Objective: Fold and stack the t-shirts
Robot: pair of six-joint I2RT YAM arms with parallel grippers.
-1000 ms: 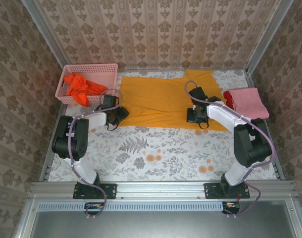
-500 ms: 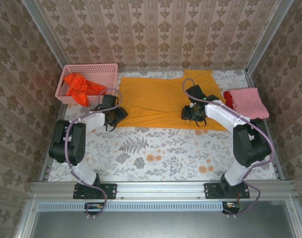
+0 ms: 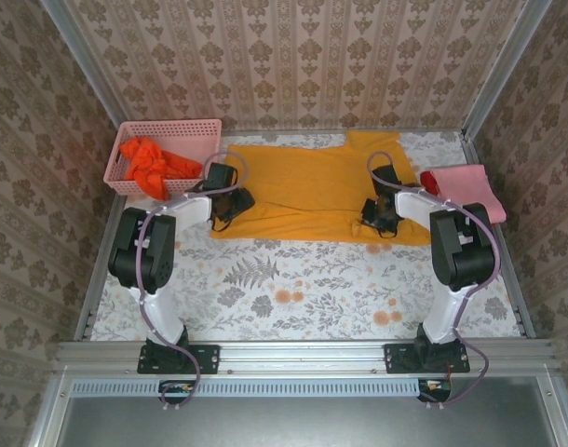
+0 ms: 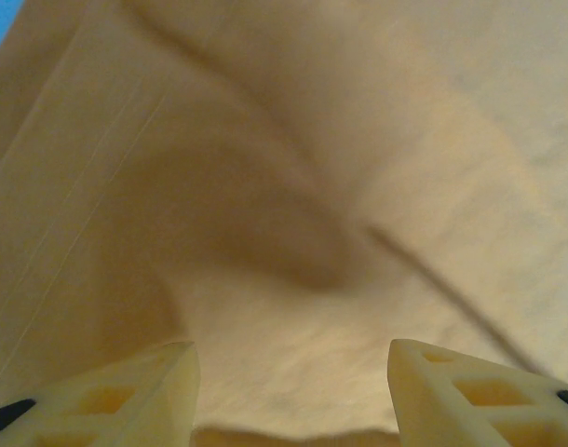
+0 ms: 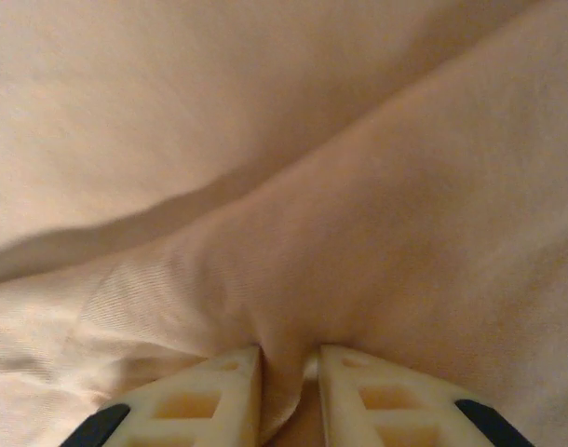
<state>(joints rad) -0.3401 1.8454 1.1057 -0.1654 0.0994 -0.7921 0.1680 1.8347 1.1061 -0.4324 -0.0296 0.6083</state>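
A golden-yellow t-shirt (image 3: 307, 186) lies spread out at the back of the table. My left gripper (image 3: 230, 203) rests on its left edge. In the left wrist view this gripper (image 4: 289, 358) is open, its fingers (image 4: 126, 391) wide apart over flat yellow cloth. My right gripper (image 3: 375, 214) sits on the shirt's lower right part. In the right wrist view the right gripper (image 5: 289, 358) is shut on a pinched ridge of the yellow cloth. An orange-red t-shirt (image 3: 152, 164) lies crumpled in the basket. At the right, a folded pink t-shirt (image 3: 466, 191) lies over a red one (image 3: 431, 182).
The pink lattice basket (image 3: 177, 133) stands at the back left, close to my left arm. Patterned walls and metal rails close in the table on three sides. The floral tablecloth (image 3: 293, 289) in front of the yellow shirt is bare.
My left gripper has moved back and right onto the shirt's left edge. My right gripper shifted right, opened, then closed on a fold. The yellow shirt lies almost as it did before.
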